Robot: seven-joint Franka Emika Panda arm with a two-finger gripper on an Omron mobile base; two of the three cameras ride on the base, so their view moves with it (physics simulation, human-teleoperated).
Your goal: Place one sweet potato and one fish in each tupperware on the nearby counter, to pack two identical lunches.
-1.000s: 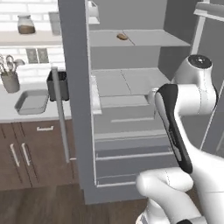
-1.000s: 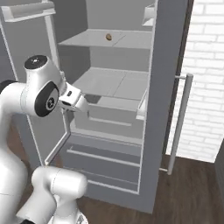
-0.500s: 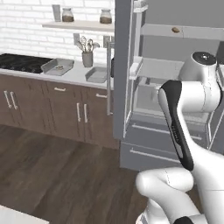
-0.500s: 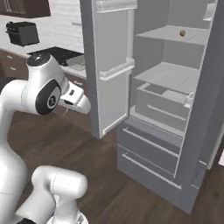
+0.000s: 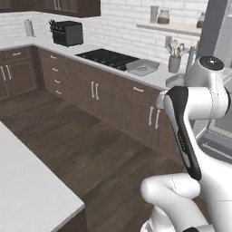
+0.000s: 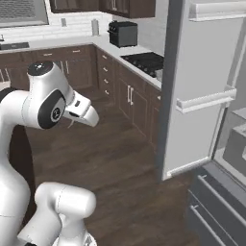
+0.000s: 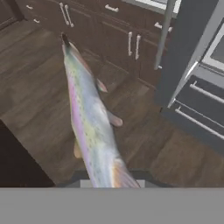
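Since a second ago the base has swung away from the open fridge, so both base views now look along the kitchen and not at the shelves; that is the camera turning, not the things moving. In the hand view the fish (image 7: 89, 127) runs up from the bottom edge, its near end between the jaws, which look closed on it though the tips are hidden behind its body. It hangs long and unsupported out over the wooden floor (image 7: 39, 100). Beyond it stand the brown cabinets and, to one side, the fridge door (image 6: 202, 91), open and jutting into the room. The tupperware (image 5: 142, 67) sits on the counter (image 5: 156, 78) just beside the stove (image 5: 107, 57), near a utensil cup (image 5: 174, 63); I judge the fish is bound for it. The risk is the fish slipping or swinging loose as the base turns, held only at one end, or its far end knocking the door edge or the counter lip on the way in. The floor between robot and cabinets is open, with room to drive; the tight spot is beside the fridge door
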